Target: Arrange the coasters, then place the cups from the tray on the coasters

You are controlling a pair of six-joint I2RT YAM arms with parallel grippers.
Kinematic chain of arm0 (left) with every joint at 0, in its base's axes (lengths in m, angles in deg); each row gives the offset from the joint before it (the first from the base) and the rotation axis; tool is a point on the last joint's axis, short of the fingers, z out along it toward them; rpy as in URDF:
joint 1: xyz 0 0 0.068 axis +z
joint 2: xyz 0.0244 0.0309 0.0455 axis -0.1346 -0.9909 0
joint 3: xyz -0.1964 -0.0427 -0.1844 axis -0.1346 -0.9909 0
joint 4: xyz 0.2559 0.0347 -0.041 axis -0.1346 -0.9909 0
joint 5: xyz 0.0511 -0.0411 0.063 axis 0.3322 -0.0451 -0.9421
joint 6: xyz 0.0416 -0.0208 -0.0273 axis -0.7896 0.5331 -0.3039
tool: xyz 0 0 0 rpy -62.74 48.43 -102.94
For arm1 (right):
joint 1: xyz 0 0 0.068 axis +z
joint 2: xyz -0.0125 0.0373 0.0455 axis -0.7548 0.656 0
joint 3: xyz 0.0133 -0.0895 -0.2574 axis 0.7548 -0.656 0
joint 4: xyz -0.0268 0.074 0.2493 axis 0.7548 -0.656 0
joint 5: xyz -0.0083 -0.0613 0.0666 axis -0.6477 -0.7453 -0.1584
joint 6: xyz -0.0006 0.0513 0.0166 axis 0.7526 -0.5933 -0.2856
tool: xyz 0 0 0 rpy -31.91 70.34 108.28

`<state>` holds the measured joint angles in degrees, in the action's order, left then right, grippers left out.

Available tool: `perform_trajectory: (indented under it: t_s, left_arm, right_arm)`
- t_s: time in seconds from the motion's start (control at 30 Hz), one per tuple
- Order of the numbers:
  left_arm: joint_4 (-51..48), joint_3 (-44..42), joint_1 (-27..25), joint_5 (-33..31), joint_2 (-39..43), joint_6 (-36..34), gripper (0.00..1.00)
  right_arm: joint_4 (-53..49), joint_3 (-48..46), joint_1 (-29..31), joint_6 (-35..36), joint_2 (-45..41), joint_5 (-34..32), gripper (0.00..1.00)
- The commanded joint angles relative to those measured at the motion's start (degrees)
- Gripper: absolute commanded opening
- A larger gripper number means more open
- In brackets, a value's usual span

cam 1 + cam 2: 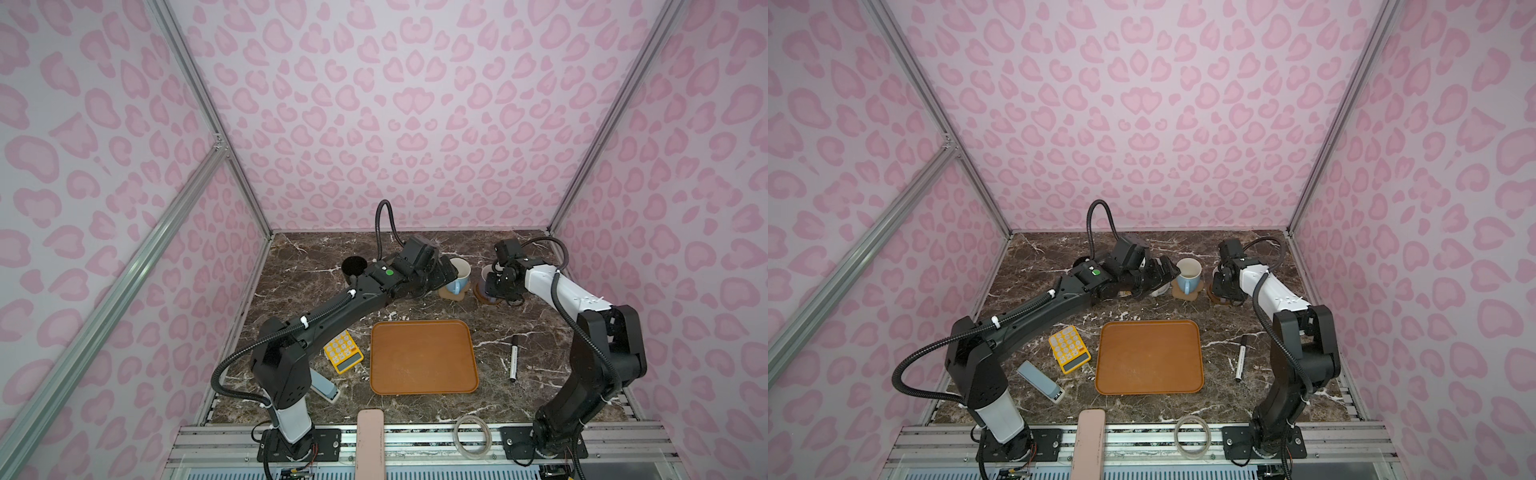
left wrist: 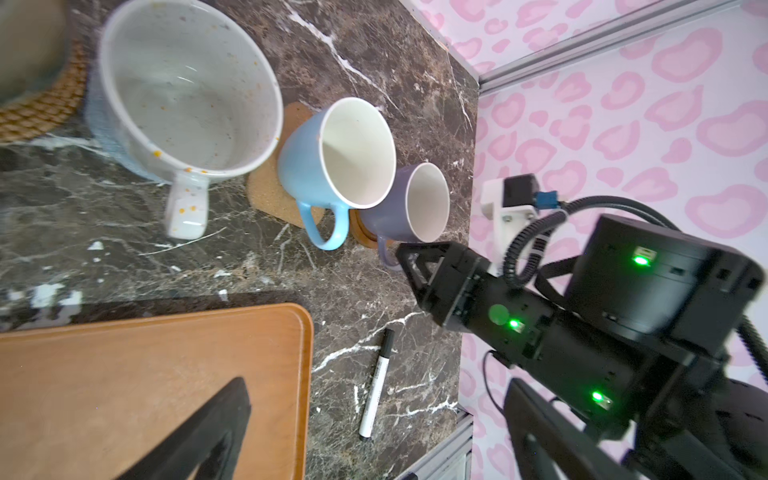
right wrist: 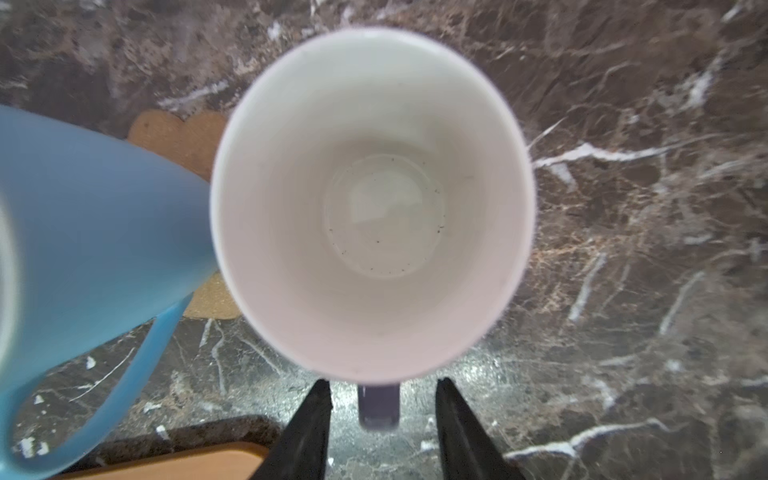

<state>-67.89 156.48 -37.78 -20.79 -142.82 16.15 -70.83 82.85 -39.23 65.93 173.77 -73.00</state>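
We see the right gripper [image 3: 382, 386] partly open at the lavender cup [image 3: 374, 199]. Its two black fingers stand either side of the cup's handle with a gap on each side, so it grips nothing. That cup sits on the dark-brown disc [image 2: 361, 232] at the far right of the marble table [image 1: 532, 316]. Bare stone runs from it towards the right wall.

Just left of it, the glossy blue cup [image 2: 316, 166] stands on the grainy, flower-shaped coaster [image 2: 270, 191], and the two rims almost meet. Further left, the speckled white cup [image 2: 187, 91] rests on the light-blue woven coaster [image 2: 99, 124], beside the tan rattan coaster [image 2: 45, 108]. The black cup [image 1: 354, 268] stands at the far left.

The left gripper [image 1: 1156, 277] hangs wide open by the white cup, holding nothing that we can see.

The tray [image 1: 424, 361] lies near and central — smooth, orange-brown, with rounded corners and a low rim. A strip of bare marble separates its far rim from the cups. A marker pen [image 1: 514, 358] lies to its right and a yellow calculator [image 1: 343, 351] to its left; we cannot read the print on either.
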Motion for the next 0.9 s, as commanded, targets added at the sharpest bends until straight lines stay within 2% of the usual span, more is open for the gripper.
perform_trajectory:
  t_s: [0.0, 0.03, 0.07, 0.1, 0.23, 0.33, 0.43, 0.57, 0.7, 0.77, 0.87]
  left_arm:
    - [0.08, -3.73, 0.56, -8.82, 5.26, -1.40, 0.97]
    - [-0.63, -5.17, 0.80, -11.94, 7.73, -2.50, 0.97]
    - [-0.82, -6.62, 0.93, -14.50, 9.67, -4.44, 0.98]
    - [-0.77, -8.50, 0.97, -17.99, 11.85, -7.76, 0.98]
    - [3.63, -22.01, 1.37, -35.14, 21.31, -16.69, 0.98]
    - [6.46, -30.54, 2.03, -45.21, 27.88, -22.43, 0.98]
    - [11.37, -38.52, 3.30, -54.08, 32.94, -28.00, 0.90]
    - [15.63, -45.78, 10.03, -53.32, 38.96, -34.24, 0.90]
    - [31.96, -56.91, 15.82, -53.23, 44.55, -46.53, 0.91]
    - [39.61, -62.02, 20.07, -51.54, 46.45, -49.08, 0.91]
    - [47.17, -66.47, 25.63, -48.48, 45.78, -52.90, 0.91]
  right_arm:
    - [0.22, -1.33, 0.39, 0.72, -4.31, -3.12, 0.54]
    - [0.73, -2.22, 0.61, 1.32, -6.38, -4.13, 0.73]
    - [1.10, -2.83, 0.81, 2.17, -8.11, -4.64, 0.97]
    - [1.21, -3.54, 0.77, 3.20, -9.87, -4.93, 0.98]
    - [0.39, -4.20, 0.55, 3.83, -15.22, -7.57, 0.98]
    - [7.86, -10.03, 0.55, 1.85, -21.96, -11.30, 0.98]
    - [17.37, -17.72, 0.55, 3.55, -28.36, -11.97, 0.95]
    - [27.43, -26.58, 0.40, 8.22, -34.03, -13.36, 0.90]
    - [38.29, -36.36, 0.34, 13.56, -38.01, -17.66, 0.87]
    - [47.56, -42.77, 0.18, 17.80, -39.81, -17.65, 0.87]
    - [59.71, -50.16, -0.80, 18.68, -39.36, -19.24, 0.87]
